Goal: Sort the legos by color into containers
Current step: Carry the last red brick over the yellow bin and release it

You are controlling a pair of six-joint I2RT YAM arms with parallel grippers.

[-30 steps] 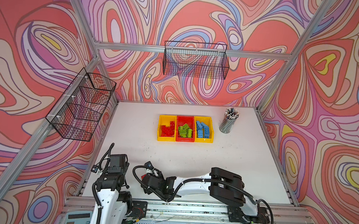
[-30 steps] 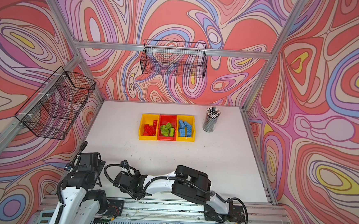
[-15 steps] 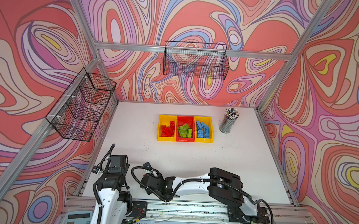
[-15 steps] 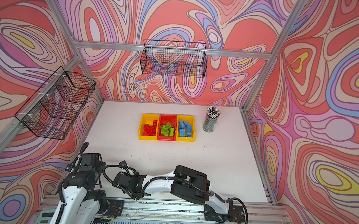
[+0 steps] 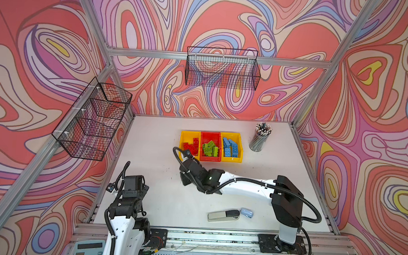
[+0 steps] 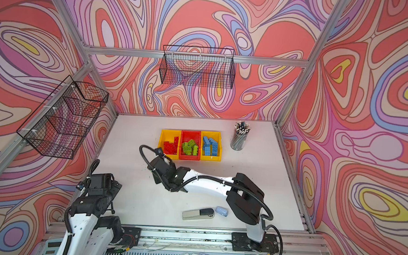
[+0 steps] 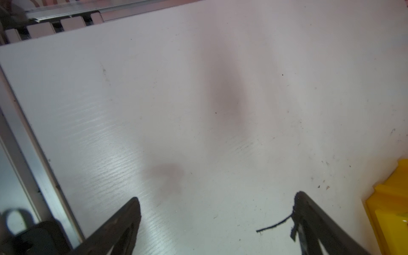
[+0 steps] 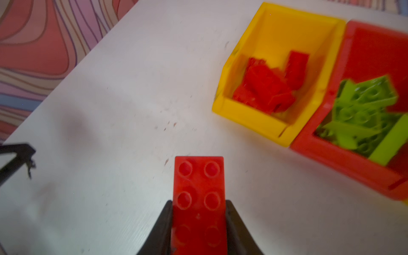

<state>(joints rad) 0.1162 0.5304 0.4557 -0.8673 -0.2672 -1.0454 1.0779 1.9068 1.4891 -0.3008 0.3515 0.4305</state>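
Right pincer (image 8: 198,202), newly pressed shut on a red lego (image 8: 198,176), has been carried from the near edge of the tabletop (image 8: 110,110) toward the yellow container (image 8: 249,117) of red legos. Delivery is judged imminent. Left pincer (image 7: 217,196) is held spread and empty, by the left edge.

We see that the right gripper (image 8: 198,202) has swung from the near edge of the table (image 5: 153,142) out toward the left yellow bin (image 5: 190,135), and its jaws have closed on a red brick (image 8: 198,176). That move has uncovered the stapler (image 5: 222,216) and the small pale-blue item (image 5: 246,212) beside it.
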